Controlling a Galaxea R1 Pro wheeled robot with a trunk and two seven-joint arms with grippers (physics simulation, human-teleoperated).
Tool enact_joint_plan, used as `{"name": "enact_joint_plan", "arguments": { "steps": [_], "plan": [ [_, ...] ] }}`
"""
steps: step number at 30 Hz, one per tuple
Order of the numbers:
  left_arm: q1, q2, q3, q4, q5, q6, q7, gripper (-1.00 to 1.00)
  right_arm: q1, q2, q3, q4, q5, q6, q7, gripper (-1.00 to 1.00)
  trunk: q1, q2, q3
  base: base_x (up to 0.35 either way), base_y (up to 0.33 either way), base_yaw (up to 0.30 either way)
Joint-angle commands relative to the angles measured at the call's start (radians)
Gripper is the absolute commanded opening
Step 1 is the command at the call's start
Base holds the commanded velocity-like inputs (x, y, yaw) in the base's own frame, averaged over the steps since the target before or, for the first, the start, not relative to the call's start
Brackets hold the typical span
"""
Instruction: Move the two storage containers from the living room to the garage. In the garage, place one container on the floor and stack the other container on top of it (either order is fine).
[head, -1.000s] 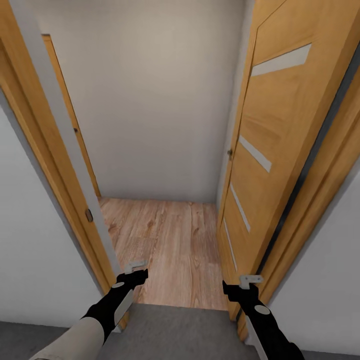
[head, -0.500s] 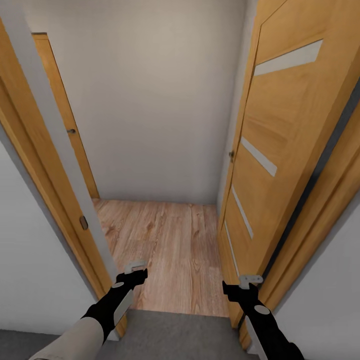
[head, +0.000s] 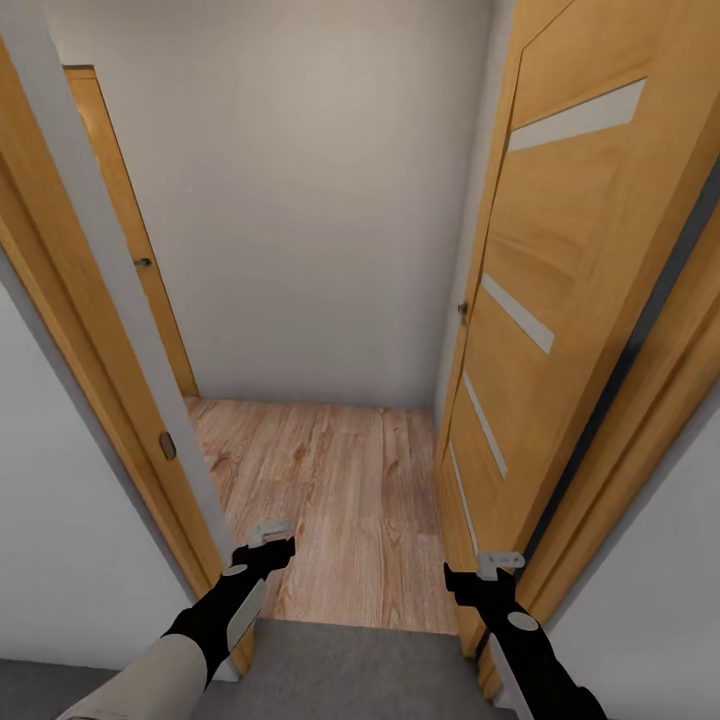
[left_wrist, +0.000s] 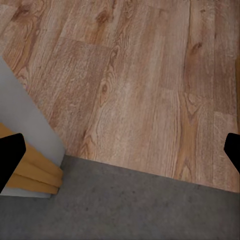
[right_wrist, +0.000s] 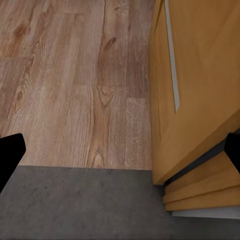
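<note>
Here, doorway: the robot stood before an open wooden door (head: 560, 300) on the right.
Floor: grey concrete floor (head: 350, 670) lay near, wood-plank floor (head: 350, 490) farther, up to a white wall (head: 310, 200).
Left gripper (head: 268, 540): held low by the left door frame (head: 90, 330), fingers wide apart, empty.
Right gripper (head: 490, 570): low beside the door, fingers wide apart, empty.
Containers: I could not tell where they were.

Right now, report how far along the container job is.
Nothing looks done from here. Both end effectors are empty: the left end effector and the right end effector hang open over the threshold where grey floor meets wood-plank floor. In hand: passing a doorway beside the open wooden door. Left: fetch both containers, carry them to the garage, stack them.
</note>
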Motion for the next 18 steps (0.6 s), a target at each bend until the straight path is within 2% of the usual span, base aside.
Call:
{"name": "enact_joint_plan", "arguments": {
  "steps": [1,3,6,8,9,13,16,18],
  "plan": [
    [0.0,0.002,-0.008,-0.002,0.01,0.005,0.008,1.0,-0.001,0.001,0.001,0.004,0.001,0.006,-0.003,1.0,0.001,-0.002,-0.002,0.0,0.0,0.0],
    [0.0,0.003,-0.008,-0.001,0.01,0.005,0.009,1.0,-0.001,0.003,0.009,0.034,0.001,0.006,-0.003,1.0,0.001,-0.002,-0.002,0.0,0.0,0.0],
    [0.0,0.005,-0.008,0.0,0.01,0.005,0.009,1.0,-0.001,0.005,0.051,0.113,0.001,-0.006,-0.004,1.0,0.001,-0.002,-0.002,0.0,0.0,0.0],
    [0.0,0.006,-0.007,0.006,0.01,0.004,0.009,1.0,-0.001,0.006,0.063,0.158,0.001,-0.018,-0.001,1.0,0.001,-0.002,-0.002,0.0,0.0,0.0],
    [0.0,0.005,-0.007,0.021,0.011,0.004,0.008,1.0,-0.001,0.006,0.068,0.209,0.0,-0.049,0.0,1.0,0.001,-0.002,-0.002,0.0,0.0,0.0],
    [0.0,0.01,-0.005,0.049,0.011,0.004,0.006,1.0,-0.001,0.006,0.071,0.282,0.0,-0.132,0.001,1.0,0.001,-0.002,-0.002,0.0,0.0,0.0],
    [0.0,0.033,-0.005,0.116,0.015,-0.006,-0.002,1.0,-0.001,0.006,0.072,0.347,0.001,-0.164,0.002,1.0,0.001,-0.002,-0.002,0.0,0.0,0.0],
    [0.0,0.04,-0.005,0.204,0.016,-0.055,-0.025,1.0,-0.001,0.006,0.073,0.391,0.001,-0.198,0.003,1.0,0.001,-0.002,-0.002,0.0,0.0,0.0]
  ]
}}
